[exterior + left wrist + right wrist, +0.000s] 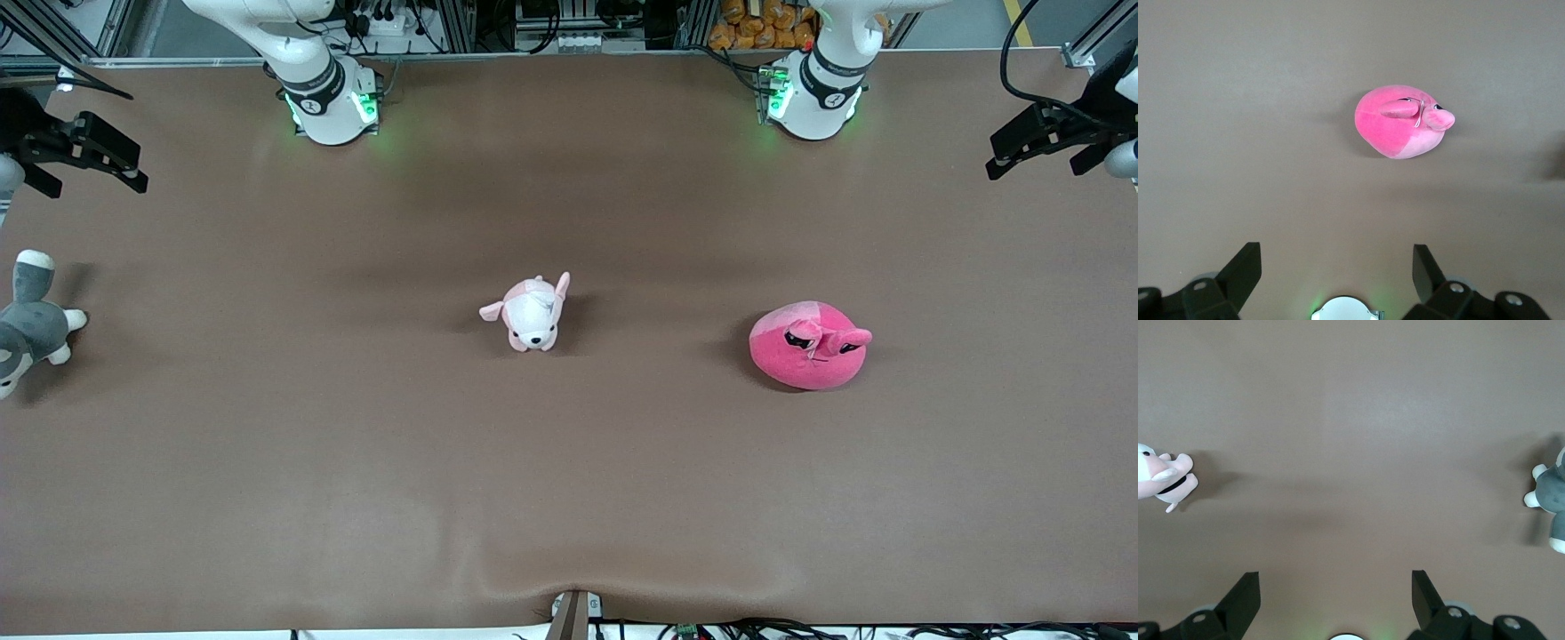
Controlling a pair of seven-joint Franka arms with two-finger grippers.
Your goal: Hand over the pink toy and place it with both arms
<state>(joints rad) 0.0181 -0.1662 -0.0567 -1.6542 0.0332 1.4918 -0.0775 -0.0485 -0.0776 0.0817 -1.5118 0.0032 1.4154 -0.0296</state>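
Round hot-pink pink toy [810,345] on table, both end effectors spread, empty.

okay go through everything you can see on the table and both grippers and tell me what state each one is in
pink toy: on the table, untouched
pale pink puppy: mid-table, untouched
grey dog: at the right arm's end, untouched
left gripper: open, empty, waiting
right gripper: open, empty, waiting
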